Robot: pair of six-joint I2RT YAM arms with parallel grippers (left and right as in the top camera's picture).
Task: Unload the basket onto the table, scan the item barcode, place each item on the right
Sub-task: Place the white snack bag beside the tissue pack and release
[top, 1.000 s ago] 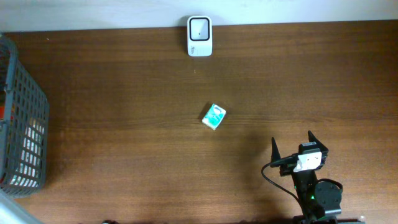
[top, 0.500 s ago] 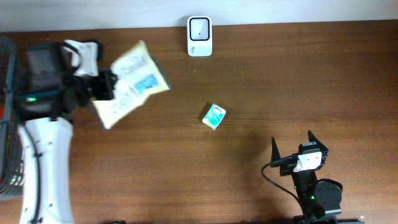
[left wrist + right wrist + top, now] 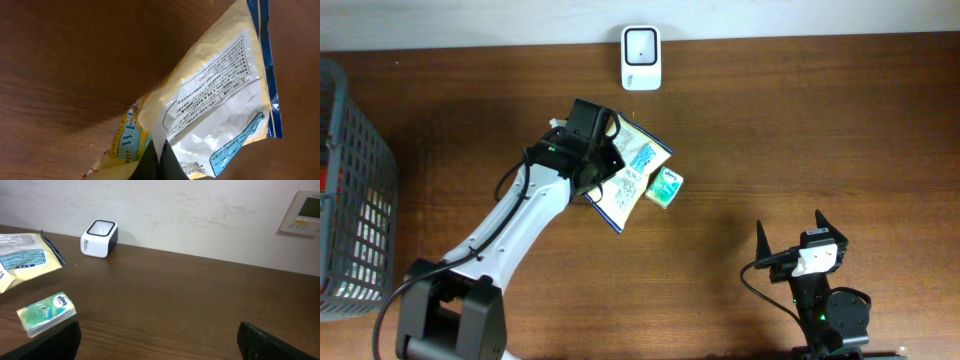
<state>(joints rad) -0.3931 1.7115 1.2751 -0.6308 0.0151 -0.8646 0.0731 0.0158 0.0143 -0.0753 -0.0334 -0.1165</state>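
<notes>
A dark wooden table (image 3: 820, 130) was seen against a pale wall; above its middle a yellow-and-white packet (image 3: 630, 170) was held clear of the wood, tilted, with its blue-edged end toward the far side. A panel of fine print was shown on it in the left wrist view; no barcode could be made out there. The packet was pinched at its near edge by the left gripper (image 3: 603, 165), whose fingers (image 3: 162, 165) were pressed together on the film. Just beside the packet, on the side toward the right arm, a small green-and-white pack (image 3: 665, 187) was left lying flat; in the right wrist view the two appeared apart. Beyond them, at the table's far edge, a white scanner (image 3: 641, 58) was stood with its window upward. A grey basket (image 3: 360, 200) was kept at the left edge, well apart; the right gripper (image 3: 790, 240) was parked near the front edge with its jaws spread wide and nothing between them.

A second before, neither left arm nor packet had been seen over the table; half a second before, the packet had been carried close to the basket; now it had been brought to the middle, near the scanner but not over it. The carry was judged well advanced; the scan itself was judged not yet made, since the packet had still to be brought above the window and its code turned toward it.
</notes>
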